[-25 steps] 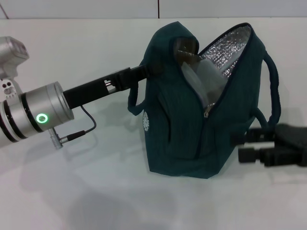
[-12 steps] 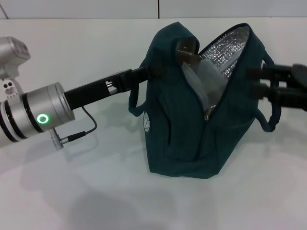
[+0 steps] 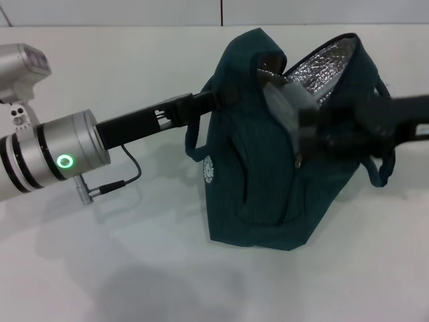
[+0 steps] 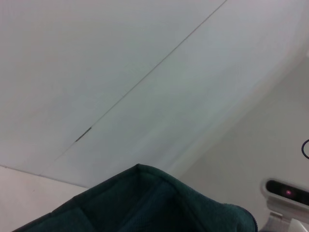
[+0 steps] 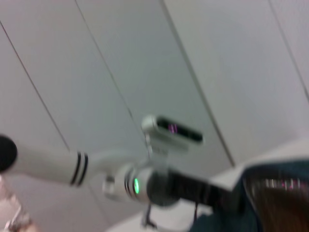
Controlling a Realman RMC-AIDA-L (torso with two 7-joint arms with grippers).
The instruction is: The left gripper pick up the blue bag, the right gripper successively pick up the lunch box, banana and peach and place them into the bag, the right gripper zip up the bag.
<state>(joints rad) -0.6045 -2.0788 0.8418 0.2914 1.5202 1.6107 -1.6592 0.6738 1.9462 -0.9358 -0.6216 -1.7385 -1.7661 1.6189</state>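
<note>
Head view: blue bag (image 3: 268, 181) stands centre frame on the white surface (image 3: 134, 268), mouth gaping up-right, foil lining showing. Left tool (image 3: 218, 100) comes in from left, clamped on the bag's upper left edge. Right tool (image 3: 315, 131) reaches in from right edge, blurred, just right of the zip pull (image 3: 297, 159); can't tell its finger state. Zip seam runs up-right from the pull, so right arm is nearer

Left wrist: the bag's top edge at bottom

Right wrist: left arm low centre, bag opening lower right
</note>
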